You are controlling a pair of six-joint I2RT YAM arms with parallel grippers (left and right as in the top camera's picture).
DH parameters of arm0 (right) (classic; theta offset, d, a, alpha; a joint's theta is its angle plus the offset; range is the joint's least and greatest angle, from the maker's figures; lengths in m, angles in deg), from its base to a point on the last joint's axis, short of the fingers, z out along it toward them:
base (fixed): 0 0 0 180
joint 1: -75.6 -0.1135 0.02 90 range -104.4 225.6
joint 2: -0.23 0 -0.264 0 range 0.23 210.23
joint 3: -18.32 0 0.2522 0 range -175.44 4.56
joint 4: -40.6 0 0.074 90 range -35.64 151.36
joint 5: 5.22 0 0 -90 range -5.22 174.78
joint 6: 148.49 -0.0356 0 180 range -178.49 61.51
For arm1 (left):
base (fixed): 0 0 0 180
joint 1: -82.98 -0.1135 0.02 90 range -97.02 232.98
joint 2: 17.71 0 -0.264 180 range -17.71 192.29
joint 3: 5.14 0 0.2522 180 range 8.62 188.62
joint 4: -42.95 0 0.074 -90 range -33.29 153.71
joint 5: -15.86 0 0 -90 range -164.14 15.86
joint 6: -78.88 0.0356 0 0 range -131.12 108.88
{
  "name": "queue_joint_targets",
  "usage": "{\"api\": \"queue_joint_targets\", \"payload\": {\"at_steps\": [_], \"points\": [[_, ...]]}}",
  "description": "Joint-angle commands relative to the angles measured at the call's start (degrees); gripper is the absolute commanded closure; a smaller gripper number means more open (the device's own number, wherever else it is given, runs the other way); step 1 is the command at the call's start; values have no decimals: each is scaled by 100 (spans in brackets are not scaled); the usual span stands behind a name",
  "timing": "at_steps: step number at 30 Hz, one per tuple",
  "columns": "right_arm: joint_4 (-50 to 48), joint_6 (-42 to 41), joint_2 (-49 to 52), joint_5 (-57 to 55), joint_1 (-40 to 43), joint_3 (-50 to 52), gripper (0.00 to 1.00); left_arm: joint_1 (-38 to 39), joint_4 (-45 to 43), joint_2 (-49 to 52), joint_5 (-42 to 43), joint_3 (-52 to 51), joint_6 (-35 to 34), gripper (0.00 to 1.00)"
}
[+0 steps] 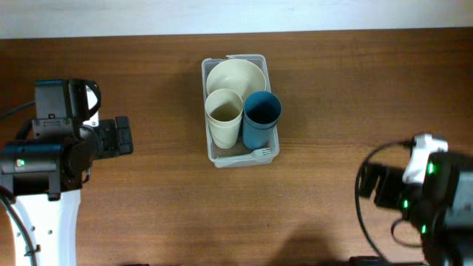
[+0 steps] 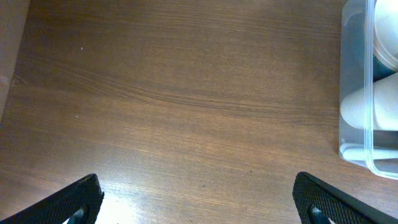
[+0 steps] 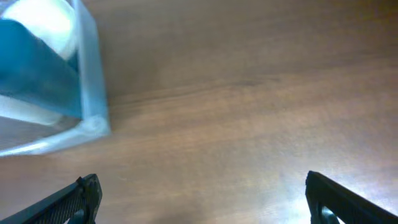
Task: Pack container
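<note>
The clear container (image 1: 209, 150) stands mid-table, long side running away from me. Inside it are a cream bowl (image 1: 236, 74), a cream cup (image 1: 224, 114), a blue cup (image 1: 261, 117) and a white fork (image 1: 260, 153) at the near end. My left gripper (image 1: 123, 137) hangs open well to the container's left, nothing between its fingers. In the left wrist view the container (image 2: 354, 81) shows at the right edge, and the gripper (image 2: 199, 202) is over bare wood. My right gripper (image 1: 367, 185) is open and empty, off to the container's lower right. The right wrist view shows the container's corner (image 3: 93, 121) and blue cup (image 3: 37, 81).
The brown wooden table (image 1: 347, 89) runs to a pale back edge at the top. The left arm's body (image 1: 44, 159) fills the left side and the right arm's body (image 1: 436, 196) the lower right corner.
</note>
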Motion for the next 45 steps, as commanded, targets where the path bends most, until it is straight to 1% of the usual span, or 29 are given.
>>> {"api": "queue_joint_targets", "payload": {"at_steps": [1,3,6,10,14,20,24,29,35,45], "points": [[-304,59,-522,-686,37,529,1,-24,-11,-24,22,20,-96,0],[-881,68,-872,-909,37,1062,1,-24,-11,-24,22,20,-96,1],[-1836,122,-1325,-898,37,1884,1,-24,-11,-24,22,20,-96,0],[-2699,122,-1945,-861,37,2949,1,-24,-11,-24,22,20,-96,0],[-3093,125,-2651,-868,37,3875,1,-24,-11,-24,22,20,-96,1],[-3300,122,-3585,-881,37,4894,1,-24,-11,-24,22,20,-96,0],[-3303,122,-4072,-879,37,5348,1,-24,-11,-24,20,20,-96,1],[-3300,122,-4345,-879,37,5626,1,-24,-11,-24,22,20,-96,0],[-3303,120,-4365,-861,37,5875,1,-24,-11,-24,22,20,-96,0],[-3276,122,-4365,-861,37,5893,1,-24,-11,-24,22,20,-96,0]]}}
